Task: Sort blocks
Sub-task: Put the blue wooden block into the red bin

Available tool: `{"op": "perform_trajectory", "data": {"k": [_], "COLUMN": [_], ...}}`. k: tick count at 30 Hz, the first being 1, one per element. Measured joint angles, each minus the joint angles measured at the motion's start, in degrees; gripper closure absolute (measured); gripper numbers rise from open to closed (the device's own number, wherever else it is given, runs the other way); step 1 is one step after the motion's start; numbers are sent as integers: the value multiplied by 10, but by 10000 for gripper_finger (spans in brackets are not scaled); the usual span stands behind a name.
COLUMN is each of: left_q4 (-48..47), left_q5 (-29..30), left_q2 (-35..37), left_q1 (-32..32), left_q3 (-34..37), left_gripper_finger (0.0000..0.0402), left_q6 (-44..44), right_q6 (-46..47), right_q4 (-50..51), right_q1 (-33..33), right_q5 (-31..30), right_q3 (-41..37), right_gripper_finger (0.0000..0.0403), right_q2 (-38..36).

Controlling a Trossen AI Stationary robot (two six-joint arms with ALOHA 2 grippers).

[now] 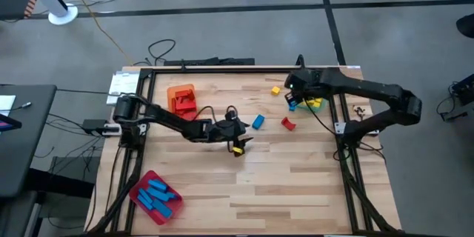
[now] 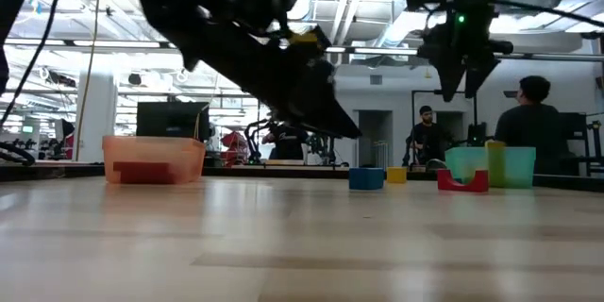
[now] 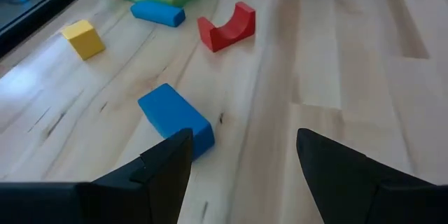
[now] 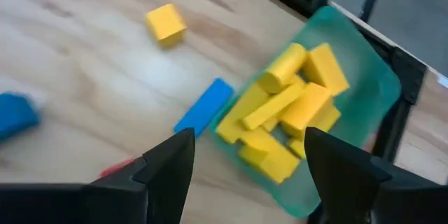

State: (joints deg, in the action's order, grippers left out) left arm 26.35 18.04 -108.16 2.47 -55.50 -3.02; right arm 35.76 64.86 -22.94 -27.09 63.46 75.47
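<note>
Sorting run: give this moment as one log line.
right gripper: jaws open above green tray | left gripper: jaws open, mid-table | loose blocks remain

- My worktop (image 1: 296, 185) is made of pale wooden boards with a dark frame around its edges.
- The floor (image 1: 244, 26) around it is grey, with dark lines across it.
- Cables (image 1: 159, 47) lie on the floor past the far edge.
- A dark desk (image 1: 26, 141) stands beside the left edge.
- Behind the worktop is a big bright hall with ceiling lights (image 2: 94, 45).
- At least three people (image 2: 524, 113) are back there.
</note>
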Motion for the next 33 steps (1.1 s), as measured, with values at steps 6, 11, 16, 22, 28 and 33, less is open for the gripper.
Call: {"op": "perform_trajectory", "data": {"k": [6,11,16,22,28,33], "left_q4": [-59,-133,-166,-169,-166,-168], "left_q5": [1,52,87,88,88,88], "left_q2": [-66,-121,-154,-154,-153,-153], "left_q1": [-18,-35,-42,-43,-44,-44], "left_q3": [-75,-147,-189,-194,-194,-194], "left_gripper_finger": [151,151,151,151,151,151], "left_q6": [-22,-43,-48,-32,-18,-9], "right_q6": [17,40,60,90,115,126], "right_q4": [-5,-8,-7,-12,-64,-88], "right_q1": [78,126,170,214,256,282], "right_q5": [0,-5,-15,-15,-17,-7], "right_q3": [0,0,0,0,0,0], "right_gripper_finger": [120,120,120,120,120,120], "right_q2": [-1,-1,-1,-1,-1,-1]}}
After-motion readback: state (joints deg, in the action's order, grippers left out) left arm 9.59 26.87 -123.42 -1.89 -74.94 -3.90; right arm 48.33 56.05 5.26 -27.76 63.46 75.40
